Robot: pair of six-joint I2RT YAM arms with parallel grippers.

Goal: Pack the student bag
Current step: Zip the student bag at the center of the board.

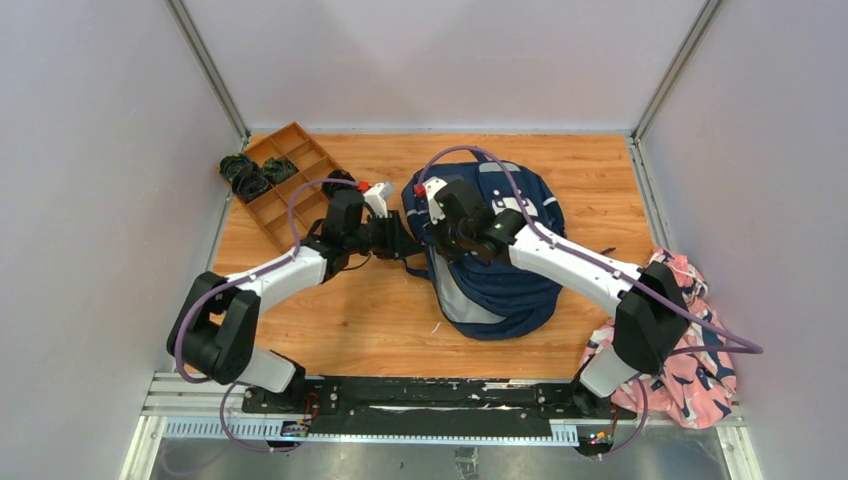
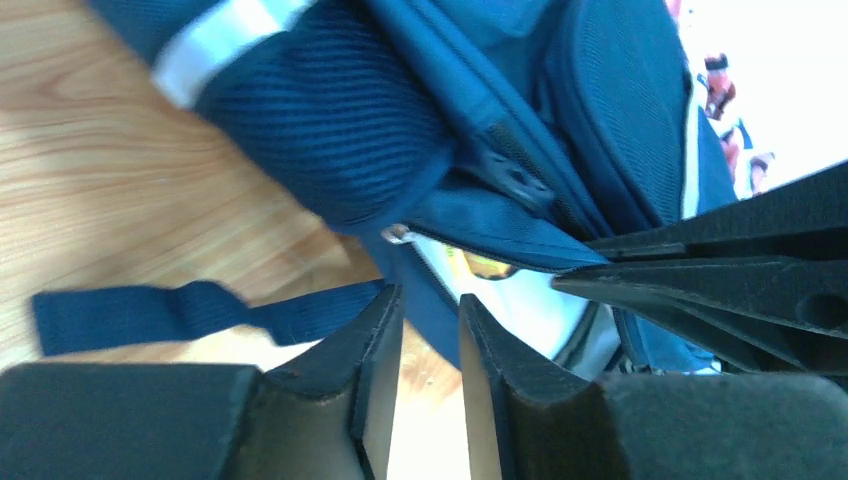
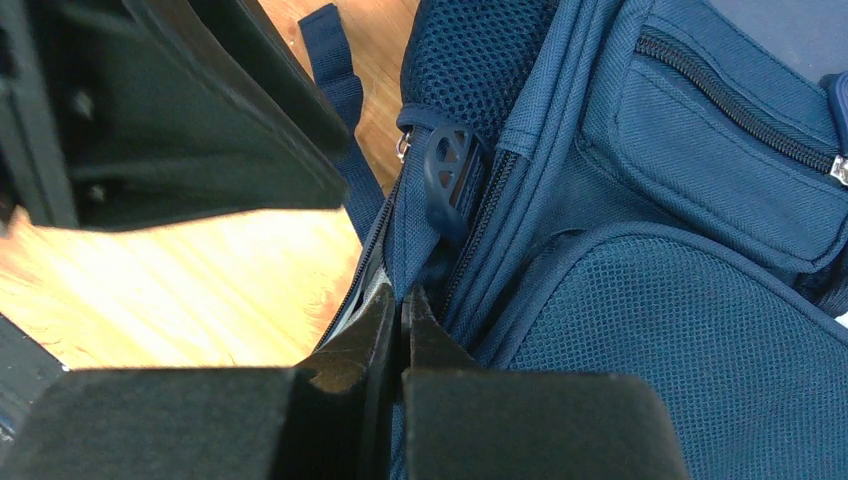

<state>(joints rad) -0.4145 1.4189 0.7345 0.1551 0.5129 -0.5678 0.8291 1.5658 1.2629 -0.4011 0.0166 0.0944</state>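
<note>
The student bag (image 1: 505, 265) is navy with light grey stripes and lies at the table's middle. Its opening faces left and shows pale lining (image 2: 530, 310) and something yellow (image 2: 487, 266). My right gripper (image 3: 403, 298) is shut on the bag's fabric edge beside the zip, just below a black zip pull (image 3: 447, 170). In the top view the right gripper (image 1: 440, 238) is at the bag's left rim. My left gripper (image 2: 430, 302) is open by a narrow gap, with nothing between its fingers. Its tips are just short of the opening's lower blue edge. In the top view the left gripper (image 1: 408, 240) is close to the right one.
An orange divided tray (image 1: 285, 180) with dark small items stands at the back left. A pink-and-navy patterned cloth bundle (image 1: 690, 350) lies at the right front edge. A loose navy strap (image 2: 180, 312) lies on the wood by the left gripper. Grey walls close in three sides.
</note>
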